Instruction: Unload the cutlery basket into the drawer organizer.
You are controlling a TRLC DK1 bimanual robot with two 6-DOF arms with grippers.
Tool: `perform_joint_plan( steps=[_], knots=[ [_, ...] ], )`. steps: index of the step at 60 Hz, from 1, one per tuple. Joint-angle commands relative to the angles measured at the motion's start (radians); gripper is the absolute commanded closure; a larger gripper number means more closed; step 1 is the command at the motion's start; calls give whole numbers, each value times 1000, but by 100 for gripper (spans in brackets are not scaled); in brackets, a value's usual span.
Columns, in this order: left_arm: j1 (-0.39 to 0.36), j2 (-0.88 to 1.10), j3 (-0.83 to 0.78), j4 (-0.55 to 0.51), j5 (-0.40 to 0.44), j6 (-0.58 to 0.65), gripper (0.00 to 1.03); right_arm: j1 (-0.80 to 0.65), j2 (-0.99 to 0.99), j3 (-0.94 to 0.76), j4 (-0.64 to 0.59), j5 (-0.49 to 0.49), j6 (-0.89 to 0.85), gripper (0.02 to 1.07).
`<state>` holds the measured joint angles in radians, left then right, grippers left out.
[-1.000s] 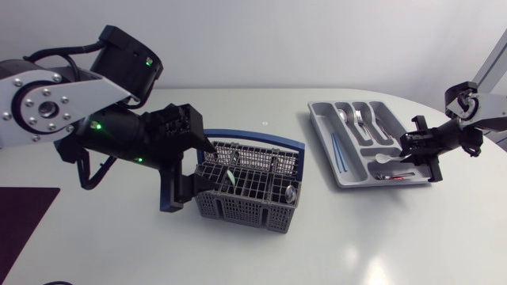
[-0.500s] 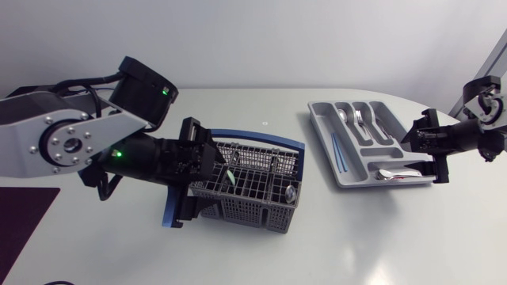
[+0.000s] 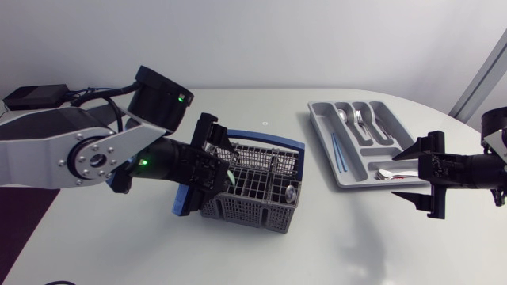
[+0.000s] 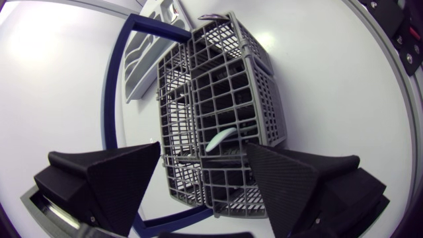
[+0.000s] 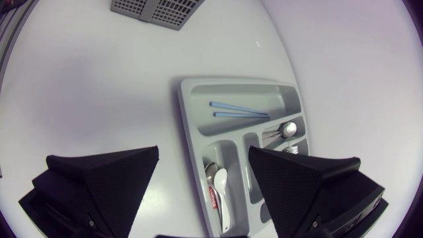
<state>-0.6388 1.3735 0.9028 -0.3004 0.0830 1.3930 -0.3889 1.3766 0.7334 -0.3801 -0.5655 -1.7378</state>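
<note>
Near the table's middle stands the grey wire cutlery basket [image 3: 257, 190] with its blue handle [image 3: 273, 143] folded to the far side; a pale green utensil [image 4: 220, 139] pokes up from one of its cells. At the basket's left end is the left gripper [image 3: 212, 170], fingers spread wide and holding nothing. The wrist view shows the green utensil just ahead of the gap between them. The left arm comes in low from the side, its wrist rolled so one finger lies on the far side and one on the near side. Well to the right lies the grey drawer organizer [image 3: 323, 142], holding blue sticks [image 3: 338, 150], forks and spoons [image 3: 360, 119] and a white spoon [image 5: 221, 182]. Beside its near right corner the right gripper [image 3: 404, 176] hangs empty above the table [image 3: 356, 237] – fingers wide apart, forearm sloping steeply down, pointing left.
</note>
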Motion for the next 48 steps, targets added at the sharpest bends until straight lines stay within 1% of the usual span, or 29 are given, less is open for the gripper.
perform_joint_plan(
  steps=[1, 3, 9, 12, 15, 18, 21, 23, 27, 31, 37, 42, 45, 48],
  knots=[
    [-16, 7, -19, 6, -19, 61, 10, 31, -67, -60, 21, -34, 80, 8],
    [-18, 6, -21, 6, -22, 67, 10, 51, -80, -66, 37, -42, 130, 8],
    [-22, 6, -27, 12, -28, 83, 16, 108, -105, -69, 33, -76, 256, 9],
    [-25, -1, -28, 15, -28, 83, 19, 133, -111, -75, 26, -93, 290, 11],
    [-35, -11, -30, 15, -28, 77, 22, 170, -114, -85, 35, -102, 343, 16],
    [-38, -19, -30, 15, -28, 70, 22, 202, -114, -81, 27, -120, 396, 21],
    [-38, -24, -28, 14, -28, 69, 22, 232, -122, -85, 9, -139, 426, 30],
    [-38, -30, -28, 14, -28, 69, 22, 257, -137, -94, -9, -151, 435, 38],
    [-38, -37, -30, 12, -28, 61, 22, 305, -172, -115, -39, -178, 457, 57],
    [-36, -50, -38, 12, -28, 58, 22, 366, -203, -138, -82, -191, 466, 70],
    [-32, -56, -41, 12, -28, 58, 22, 455, -238, -154, -166, -212, 469, 84],
    [-29, -59, -39, 12, -28, 54, 22, 533, -252, -158, -223, -217, 485, 90],
    [-27, -63, -41, 12, -28, 54, 22, 585, -254, -161, -230, -221, 514, 96],
    [-27, -67, -44, 14, -28, 51, 22, 630, -257, -169, -220, -220, 538, 97]
  ],
)
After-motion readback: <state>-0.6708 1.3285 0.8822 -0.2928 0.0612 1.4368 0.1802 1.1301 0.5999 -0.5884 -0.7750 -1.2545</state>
